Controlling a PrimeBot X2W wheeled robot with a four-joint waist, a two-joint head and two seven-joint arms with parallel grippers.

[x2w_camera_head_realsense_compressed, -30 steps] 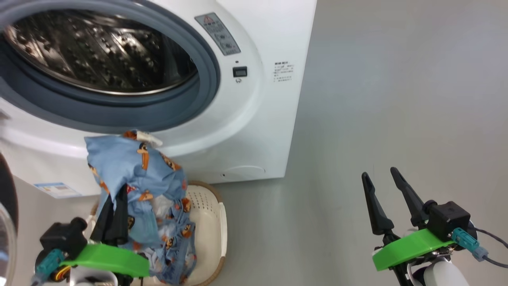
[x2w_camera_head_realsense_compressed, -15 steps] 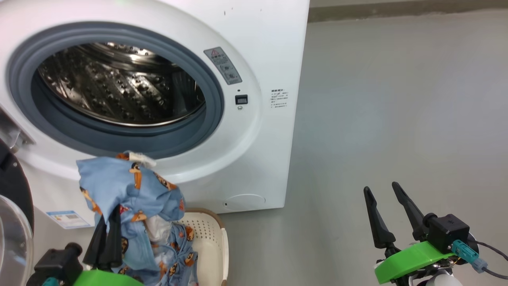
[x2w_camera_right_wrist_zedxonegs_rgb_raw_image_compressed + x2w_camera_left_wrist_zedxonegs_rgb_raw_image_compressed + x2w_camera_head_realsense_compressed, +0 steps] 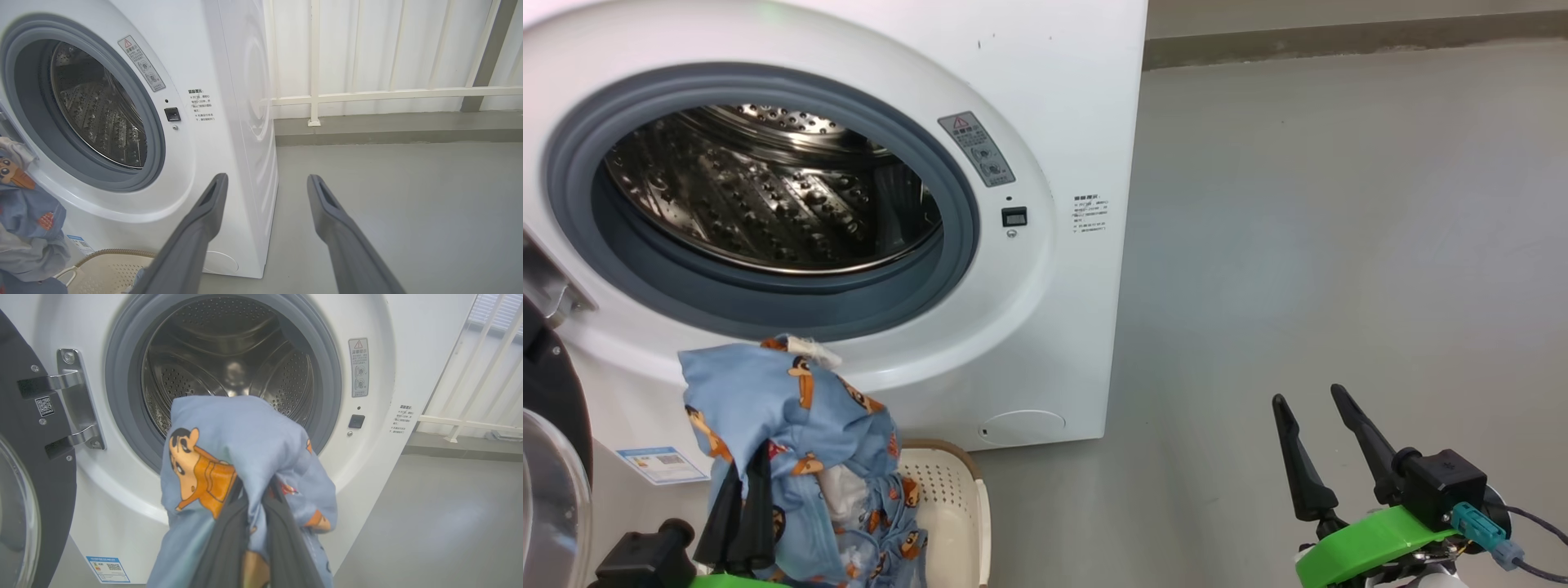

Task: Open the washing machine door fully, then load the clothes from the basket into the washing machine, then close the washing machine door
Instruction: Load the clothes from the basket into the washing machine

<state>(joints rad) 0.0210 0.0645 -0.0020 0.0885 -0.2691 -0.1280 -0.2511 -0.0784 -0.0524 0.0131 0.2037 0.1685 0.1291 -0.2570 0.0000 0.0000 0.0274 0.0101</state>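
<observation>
In the head view, the clothes are clamped in the closed fingers of the left gripper at lower left, hanging over the basket. The drum of the washing machine lies open above and ahead, upper left, with the washing machine door swung aside at the left edge. The right gripper is seen at lower right, fingers wide and empty.

In the left wrist view, the drum is found straight beyond the clothes, upper centre, so a forward, upward push is judged needed.

In the right wrist view, the drum is set far left; the left arm is judged nearer.
</observation>
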